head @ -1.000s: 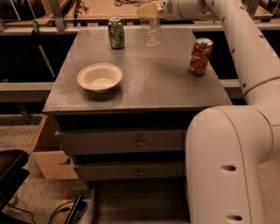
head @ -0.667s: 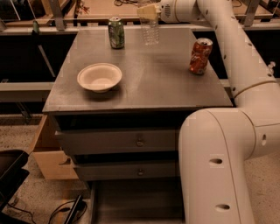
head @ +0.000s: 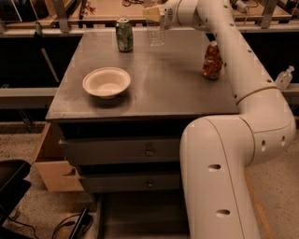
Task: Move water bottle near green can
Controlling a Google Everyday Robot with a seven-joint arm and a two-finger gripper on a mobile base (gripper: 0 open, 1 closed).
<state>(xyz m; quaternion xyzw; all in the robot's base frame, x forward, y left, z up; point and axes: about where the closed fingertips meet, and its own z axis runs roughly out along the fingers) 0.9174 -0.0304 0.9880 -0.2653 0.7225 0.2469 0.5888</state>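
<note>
In the camera view, the claw is at the far edge of the gray counter, at the end of the white arm that reaches in from the right. It is clamped on the top of the water bottle, and the cap is hidden inside the grip. The clear bottle hangs upright straight below the claw. I cannot tell whether its base touches the counter or is just clear of it.

The green can stands upright on the counter to the left of the claw and a little below it. It is near the bottle but not touching, with a strip of bare counter between them. A white paper bowl rests open side up well below the claw and to its left, toward the counter's near left part. A red soda can stands to the right of the claw and lower, close to the counter's right edge and just beside the arm.

Far to the right of the claw, off the counter, a small clear pump bottle sits on a ledge. Directly below the claw, under the counter top, are two closed drawers. An open cardboard box sits on the floor at the lower left.
</note>
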